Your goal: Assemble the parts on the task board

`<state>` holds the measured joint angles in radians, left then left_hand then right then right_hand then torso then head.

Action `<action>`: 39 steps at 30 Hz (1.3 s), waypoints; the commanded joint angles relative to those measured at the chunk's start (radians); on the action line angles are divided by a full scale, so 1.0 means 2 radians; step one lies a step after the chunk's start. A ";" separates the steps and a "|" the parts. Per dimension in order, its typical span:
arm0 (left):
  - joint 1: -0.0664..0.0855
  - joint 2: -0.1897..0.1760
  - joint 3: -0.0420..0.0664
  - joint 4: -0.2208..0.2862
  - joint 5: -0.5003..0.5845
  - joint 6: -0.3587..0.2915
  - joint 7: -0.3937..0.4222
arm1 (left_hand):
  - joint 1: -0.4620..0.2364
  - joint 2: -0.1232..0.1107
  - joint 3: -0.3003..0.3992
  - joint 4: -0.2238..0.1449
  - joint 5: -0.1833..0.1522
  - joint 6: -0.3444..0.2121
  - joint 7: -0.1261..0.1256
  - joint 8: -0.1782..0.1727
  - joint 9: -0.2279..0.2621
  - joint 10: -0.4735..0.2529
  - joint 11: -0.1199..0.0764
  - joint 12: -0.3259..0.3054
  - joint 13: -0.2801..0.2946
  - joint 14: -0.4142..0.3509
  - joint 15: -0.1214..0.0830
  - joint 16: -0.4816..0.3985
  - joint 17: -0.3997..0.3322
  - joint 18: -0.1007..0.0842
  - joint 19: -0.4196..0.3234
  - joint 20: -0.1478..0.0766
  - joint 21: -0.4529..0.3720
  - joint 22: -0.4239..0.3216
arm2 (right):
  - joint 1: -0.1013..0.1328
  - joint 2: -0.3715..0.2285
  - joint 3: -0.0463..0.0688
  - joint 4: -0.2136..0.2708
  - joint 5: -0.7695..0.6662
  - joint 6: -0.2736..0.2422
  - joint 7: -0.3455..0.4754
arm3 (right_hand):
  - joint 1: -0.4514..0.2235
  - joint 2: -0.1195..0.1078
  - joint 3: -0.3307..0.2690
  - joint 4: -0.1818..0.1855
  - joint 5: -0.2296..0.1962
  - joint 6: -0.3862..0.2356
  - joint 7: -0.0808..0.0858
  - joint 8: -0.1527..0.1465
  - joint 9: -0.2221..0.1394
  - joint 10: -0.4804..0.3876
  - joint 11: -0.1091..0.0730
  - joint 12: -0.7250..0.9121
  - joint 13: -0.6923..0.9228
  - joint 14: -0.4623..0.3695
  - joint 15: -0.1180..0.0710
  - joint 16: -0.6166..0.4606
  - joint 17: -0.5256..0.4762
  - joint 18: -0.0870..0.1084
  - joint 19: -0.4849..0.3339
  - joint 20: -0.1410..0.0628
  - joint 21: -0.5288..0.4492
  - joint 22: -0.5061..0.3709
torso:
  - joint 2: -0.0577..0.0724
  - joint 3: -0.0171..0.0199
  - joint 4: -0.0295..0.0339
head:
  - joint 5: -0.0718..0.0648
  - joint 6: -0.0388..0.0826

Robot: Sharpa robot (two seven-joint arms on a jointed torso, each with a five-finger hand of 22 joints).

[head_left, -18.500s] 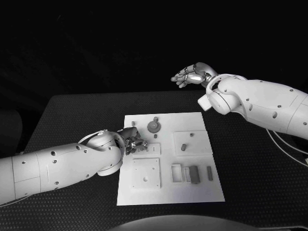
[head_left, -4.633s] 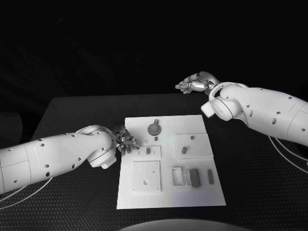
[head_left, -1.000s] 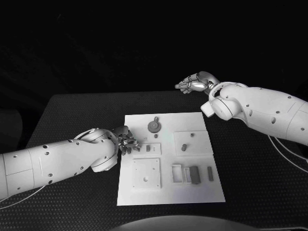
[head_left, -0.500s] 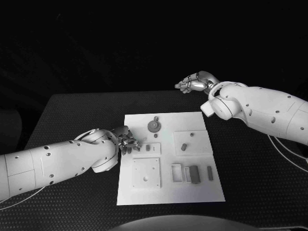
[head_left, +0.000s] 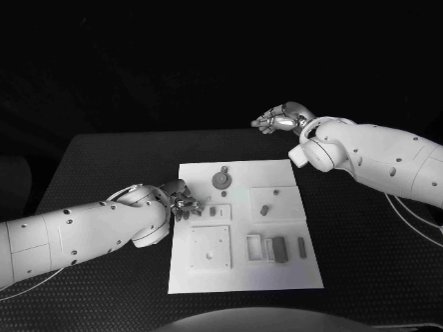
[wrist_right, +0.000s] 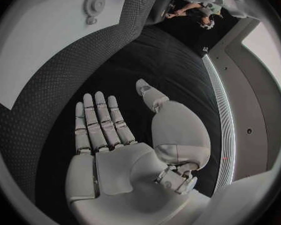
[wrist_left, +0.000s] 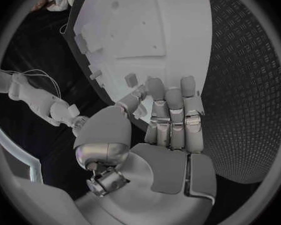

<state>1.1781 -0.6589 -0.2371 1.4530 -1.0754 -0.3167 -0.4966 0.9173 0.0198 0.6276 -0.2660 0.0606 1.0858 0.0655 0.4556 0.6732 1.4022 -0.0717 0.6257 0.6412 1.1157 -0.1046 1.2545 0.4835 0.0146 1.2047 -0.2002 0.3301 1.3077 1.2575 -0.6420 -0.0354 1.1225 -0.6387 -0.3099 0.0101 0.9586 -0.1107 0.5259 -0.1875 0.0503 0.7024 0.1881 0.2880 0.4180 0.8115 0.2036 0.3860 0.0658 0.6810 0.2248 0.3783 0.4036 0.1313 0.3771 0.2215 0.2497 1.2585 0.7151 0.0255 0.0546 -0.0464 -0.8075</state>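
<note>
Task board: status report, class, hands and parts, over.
Left hand nearly closed at the board's left edge. Right hand open, raised beyond the table. Parts lying unheld. Nothing blocking.

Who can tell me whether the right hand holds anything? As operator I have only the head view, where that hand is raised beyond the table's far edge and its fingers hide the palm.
Observer: The right wrist view looks onto the right hand. Its palm is bare, its fingers are stretched out and the thumb is apart from them, so it holds nothing.
Operator: And the left hand, by the board's left edge?
Observer: In the left wrist view the left hand has its fingers bent and the thumb near the index fingertip. The tips reach the edge of the task board, and nothing lies in the palm.
</note>
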 commanded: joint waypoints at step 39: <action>-0.015 0.001 -0.002 0.003 -0.058 0.011 0.003 | -0.011 -0.024 -0.007 0.030 -0.006 0.015 -0.018 -0.001 -0.009 -0.006 -0.003 0.007 0.002 0.004 -0.004 0.003 -0.001 -0.001 0.005 -0.003 0.004 0.010 | -0.005 -0.002 0.000 0.000 0.001 0.010 0.004 | -0.001 -0.002 0.000 0.004 0.000 -0.004 0.021 0.004 -0.001 0.005 0.001 -0.004 0.001 -0.001 0.003 -0.003 -0.002 -0.005 0.004 -0.001 -0.004 0.001 | 0.000 0.0004 -0.0002 | -0.002 -0.003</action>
<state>1.1587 -0.6616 -0.2331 1.4601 -1.2070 -0.3183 -0.4867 0.8994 -0.0165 0.6121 -0.2076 0.0532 1.0999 0.0501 0.4589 0.6591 1.4025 -0.0719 0.6334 0.6440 1.1258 -0.1146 1.2583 0.4824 0.0146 1.2081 -0.2035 0.3340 1.3074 1.2482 -0.6459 -0.0355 1.1217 -0.6373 -0.3043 0.0100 0.9586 -0.1107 0.5259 -0.1875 0.0503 0.7024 0.1881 0.2914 0.4173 0.8151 0.2073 0.3820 0.0665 0.6810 0.2248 0.3783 0.4018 0.1313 0.3771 0.2215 0.2458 1.2602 0.7148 0.0262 0.0540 -0.0500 -0.8132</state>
